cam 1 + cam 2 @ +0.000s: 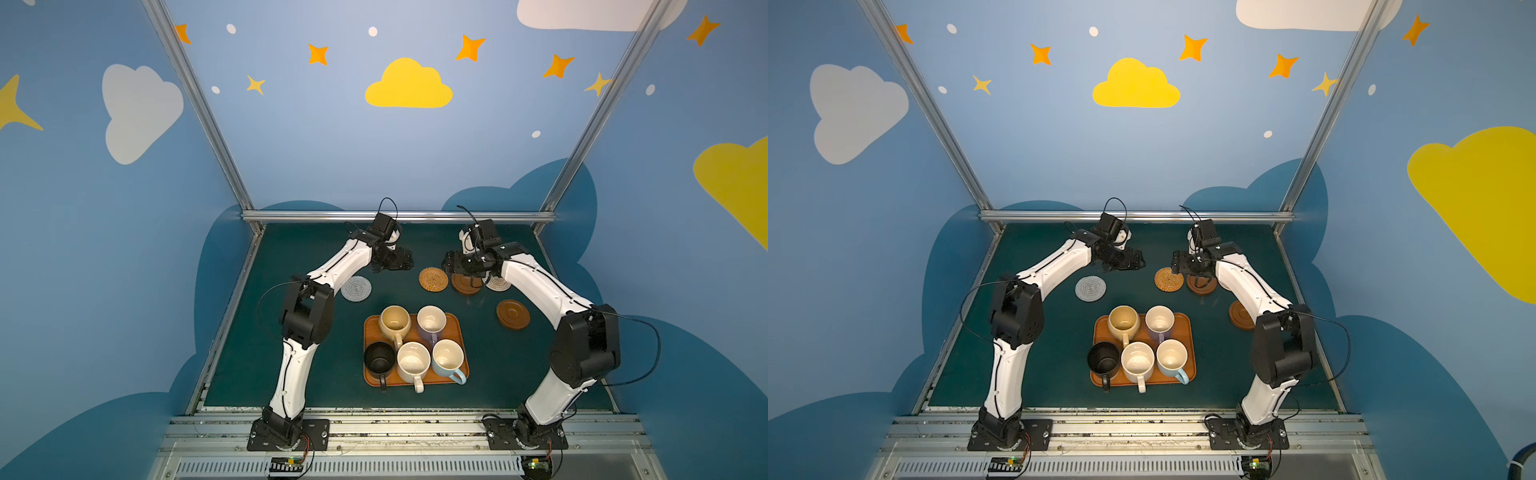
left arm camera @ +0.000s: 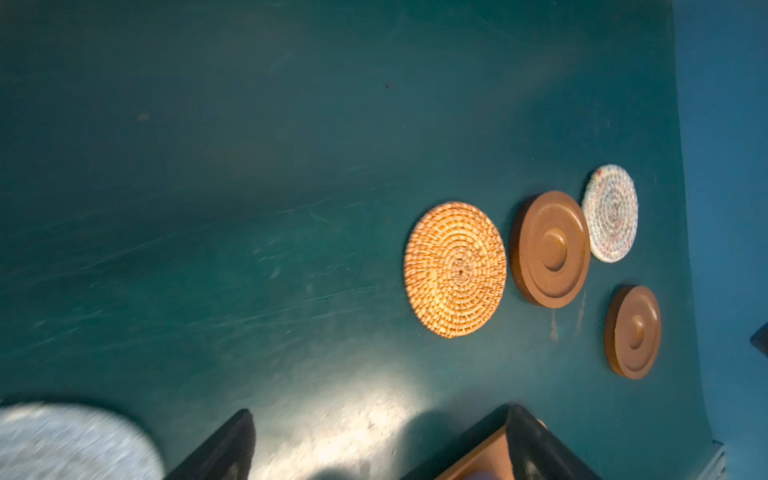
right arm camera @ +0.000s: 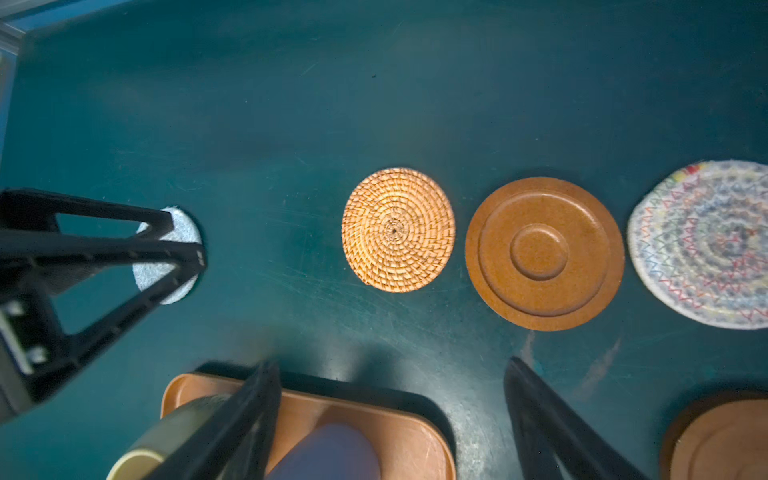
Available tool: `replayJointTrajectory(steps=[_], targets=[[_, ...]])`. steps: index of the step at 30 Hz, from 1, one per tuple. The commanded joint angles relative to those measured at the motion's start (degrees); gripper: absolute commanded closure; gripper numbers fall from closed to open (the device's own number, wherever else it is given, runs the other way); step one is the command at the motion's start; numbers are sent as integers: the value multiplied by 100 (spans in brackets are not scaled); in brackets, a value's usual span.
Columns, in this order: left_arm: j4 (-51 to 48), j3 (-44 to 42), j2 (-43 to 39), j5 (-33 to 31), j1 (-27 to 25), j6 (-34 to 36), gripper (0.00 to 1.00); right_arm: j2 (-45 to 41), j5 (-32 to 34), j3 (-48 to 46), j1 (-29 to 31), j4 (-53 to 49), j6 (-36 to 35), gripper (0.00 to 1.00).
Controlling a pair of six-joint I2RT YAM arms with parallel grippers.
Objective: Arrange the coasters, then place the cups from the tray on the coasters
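On the far left of the green table (image 1: 291, 374) I see the grey-white coaster (image 1: 356, 288) lying flat on its own. My left arm is bent at the elbow and reaches far, wrist turned inward. The left gripper (image 1: 409, 262) hangs just far-right of that coaster with its jaws spread and nothing between them. Right of it runs a close row: the rattan coaster (image 1: 433, 279), a wooden coaster (image 1: 463, 284) and the beige woven coaster (image 1: 498, 284). The right gripper (image 1: 446, 262) hovers above the rattan and wooden ones, its jaws apart and empty. Its body and cable hide part of the wooden coaster from above, and the right forearm crosses the beige one. A second wooden coaster (image 1: 513, 314) sits nearer, beside that forearm. The tray (image 1: 370, 328) lies near centre, holding all five cups upright: yellow cup (image 1: 395, 322) and lavender cup (image 1: 431, 322) far, black cup (image 1: 379, 357), cream cup (image 1: 413, 361) and blue cup (image 1: 448, 357) near.
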Motion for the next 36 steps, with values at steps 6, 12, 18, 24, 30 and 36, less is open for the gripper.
replayJointTrajectory(steps=[6,12,18,24,30,36], targets=[[-882,1351,907,-695,-330,56,14,126,-122,205,-243,-666,-103,17],[-1567,2550,1811,-1305,-607,260,21,133,-217,186,-323,-884,-181,19],[-1699,2975,2171,-1371,-718,369,25,-101,-251,-50,-366,-774,-193,20],[-1560,3095,2386,-1626,-907,624,26,-272,-266,-245,-377,-727,-226,21],[-1515,3315,2671,-1870,-977,716,26,-418,-312,-396,-398,-704,-224,21],[-1360,3397,2850,-2330,-1063,1008,27,-527,-351,-495,-420,-666,-198,21]])
